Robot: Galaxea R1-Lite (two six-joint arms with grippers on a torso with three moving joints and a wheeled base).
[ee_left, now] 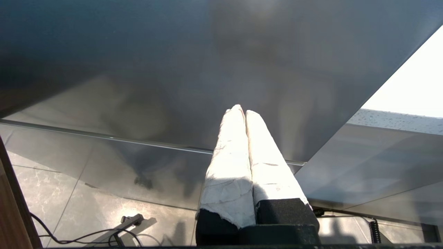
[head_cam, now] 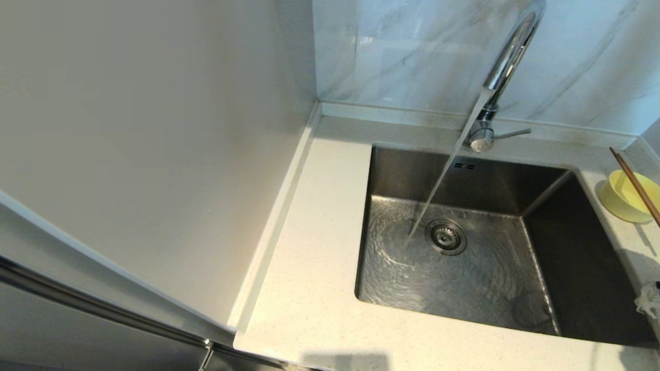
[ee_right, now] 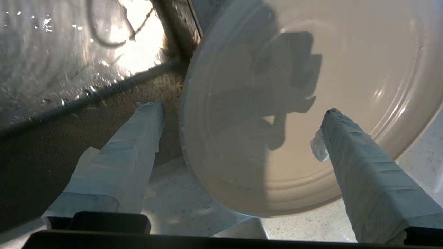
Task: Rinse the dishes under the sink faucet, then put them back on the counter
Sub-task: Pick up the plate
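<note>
Chopsticks [head_cam: 635, 185] run diagonally across the bowl [head_cam: 626, 196], far right of frame. Only the wrist view shows the right gripper [ee_right: 242, 119], wide open, straddling the plate [ee_right: 304, 103] rim, holding nothing. Left gripper [ee_left: 242, 112] closed, empty.

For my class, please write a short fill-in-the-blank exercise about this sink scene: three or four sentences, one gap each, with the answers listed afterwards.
1. Water runs from the faucet into the steel ____.
2. The chopsticks rest across the yellow ____.
3. The right gripper has its jaws open either side of the rim of the white ____.
4. The left gripper hangs above counter height with its jaws ____.

Answers: basin; bowl; plate; shut
</note>
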